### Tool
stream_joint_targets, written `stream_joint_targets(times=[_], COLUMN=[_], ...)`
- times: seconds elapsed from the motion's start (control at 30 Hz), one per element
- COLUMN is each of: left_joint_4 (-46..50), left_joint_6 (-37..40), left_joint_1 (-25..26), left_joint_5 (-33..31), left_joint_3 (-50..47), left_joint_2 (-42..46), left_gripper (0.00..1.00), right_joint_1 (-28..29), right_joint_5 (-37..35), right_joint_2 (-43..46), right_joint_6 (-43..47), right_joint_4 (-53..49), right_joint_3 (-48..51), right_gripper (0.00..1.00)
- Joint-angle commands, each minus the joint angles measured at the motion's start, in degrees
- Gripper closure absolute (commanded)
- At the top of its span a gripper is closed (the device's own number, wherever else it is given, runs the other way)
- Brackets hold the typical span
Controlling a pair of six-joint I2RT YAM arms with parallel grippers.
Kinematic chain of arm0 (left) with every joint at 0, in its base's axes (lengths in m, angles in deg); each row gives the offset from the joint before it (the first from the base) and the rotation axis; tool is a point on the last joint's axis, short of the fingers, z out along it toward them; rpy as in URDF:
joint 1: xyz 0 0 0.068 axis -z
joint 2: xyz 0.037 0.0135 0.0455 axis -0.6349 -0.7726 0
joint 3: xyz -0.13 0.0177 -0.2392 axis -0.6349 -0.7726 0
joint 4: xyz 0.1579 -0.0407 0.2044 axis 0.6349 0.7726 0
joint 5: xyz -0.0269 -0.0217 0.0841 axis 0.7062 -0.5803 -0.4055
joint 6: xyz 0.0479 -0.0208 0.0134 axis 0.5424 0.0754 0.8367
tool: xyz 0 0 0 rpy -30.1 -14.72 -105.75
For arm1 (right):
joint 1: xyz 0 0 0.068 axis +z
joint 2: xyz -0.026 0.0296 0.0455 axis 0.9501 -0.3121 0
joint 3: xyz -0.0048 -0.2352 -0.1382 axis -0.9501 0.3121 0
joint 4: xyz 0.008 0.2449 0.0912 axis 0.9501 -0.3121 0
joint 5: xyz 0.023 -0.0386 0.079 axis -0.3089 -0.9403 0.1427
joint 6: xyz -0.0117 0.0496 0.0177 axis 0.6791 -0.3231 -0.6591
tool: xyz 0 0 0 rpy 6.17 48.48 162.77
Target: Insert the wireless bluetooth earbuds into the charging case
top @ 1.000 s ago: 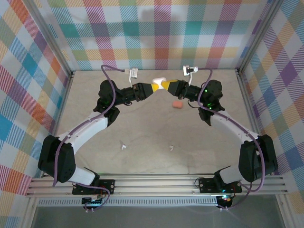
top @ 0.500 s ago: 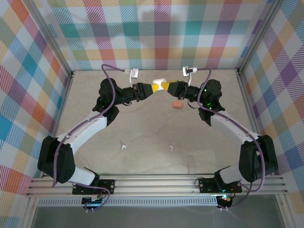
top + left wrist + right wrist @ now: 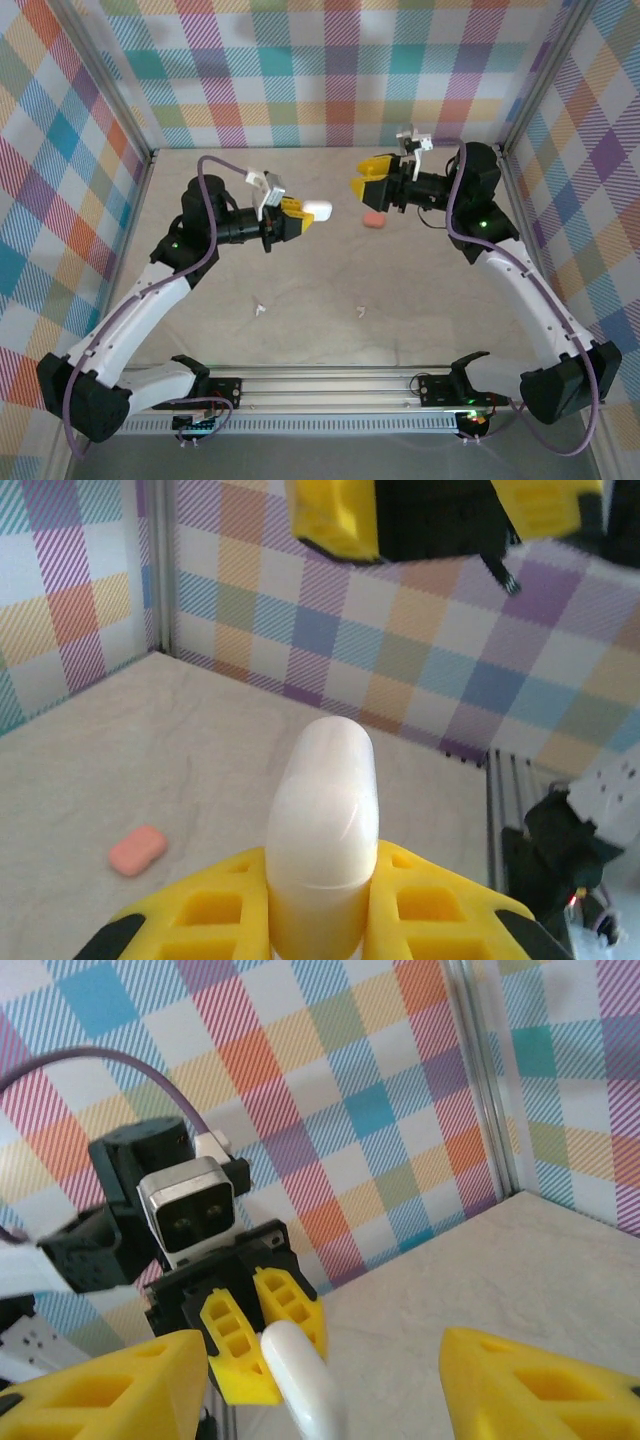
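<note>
Left fingers clamped on white case, held above bench. Right fingers apart, empty. Pink case by bench far edge.

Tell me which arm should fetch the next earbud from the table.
Right. The left gripper is shut on the white case, so it is occupied. The right gripper stands open and empty, free to drop onto a white earbud on the table.
</note>
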Motion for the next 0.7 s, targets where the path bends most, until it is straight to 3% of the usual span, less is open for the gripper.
stream_joint_targets(times=[0.0, 0.3, 0.67], left_joint_4=[8.6, 5.1, 1.1], left_joint_6=[12.1, 9.5, 5.3], left_joint_1=[-1.1, -1.1, -1.1], left_joint_5=[3.1, 9.8, 10.8], left_joint_3=[-0.2, 1.0, 0.1], left_joint_2=[-0.6, -2.9, -3.2], left_gripper=[1.0, 1.0, 1.0], right_joint_1=[0.9, 8.6, 9.4], right_joint_5=[4.9, -1.2, -1.0], right_joint_2=[-1.4, -4.9, -9.2], right_joint_6=[13.1, 27.6, 29.7], right_joint_4=[-14.9, -28.1, -31.5], right_joint_3=[-2.4, -6.3, -8.2], right_gripper=[0.36, 0.3, 0.24])
